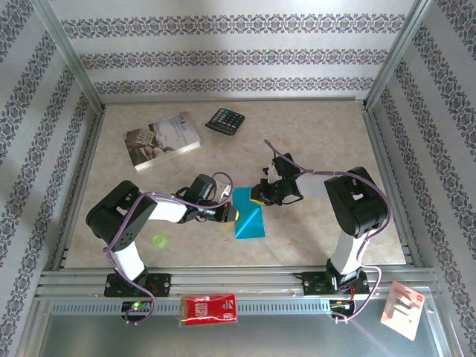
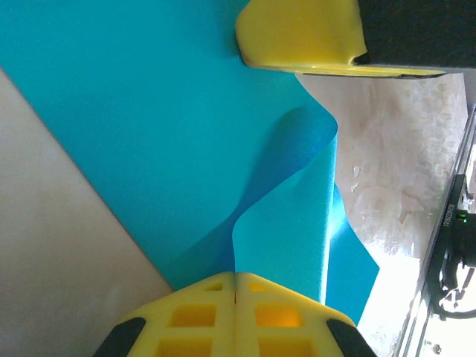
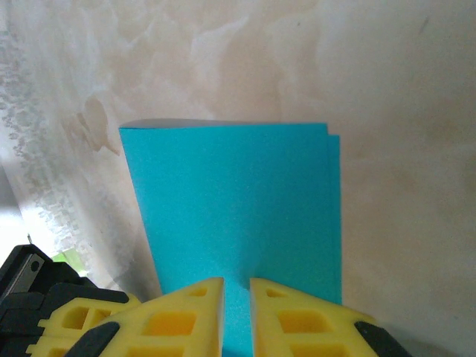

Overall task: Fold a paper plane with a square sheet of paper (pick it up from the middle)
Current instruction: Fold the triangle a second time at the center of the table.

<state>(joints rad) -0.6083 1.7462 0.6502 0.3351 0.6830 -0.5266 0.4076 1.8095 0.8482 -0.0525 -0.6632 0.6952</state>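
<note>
The square sheet of paper (image 1: 249, 217), turquoise blue, lies folded into a rectangle on the table's middle, between the two arms. My left gripper (image 1: 233, 214) is at its left edge. In the left wrist view its yellow fingers (image 2: 282, 312) are pressed together on a flap of the sheet (image 2: 286, 230), which curls up off the flat layer (image 2: 149, 119). My right gripper (image 1: 259, 196) is over the sheet's far end. Its fingertips (image 3: 193, 305) stand a narrow gap apart, with the doubled paper (image 3: 238, 201) flat under them. One right finger (image 2: 297, 33) rests on the sheet.
A pale printed book (image 1: 162, 140) and a black calculator (image 1: 225, 120) lie at the back left. A small green object (image 1: 158, 240) sits near the left arm. A red packet (image 1: 209, 309) and a white card (image 1: 402, 306) lie on the front rails.
</note>
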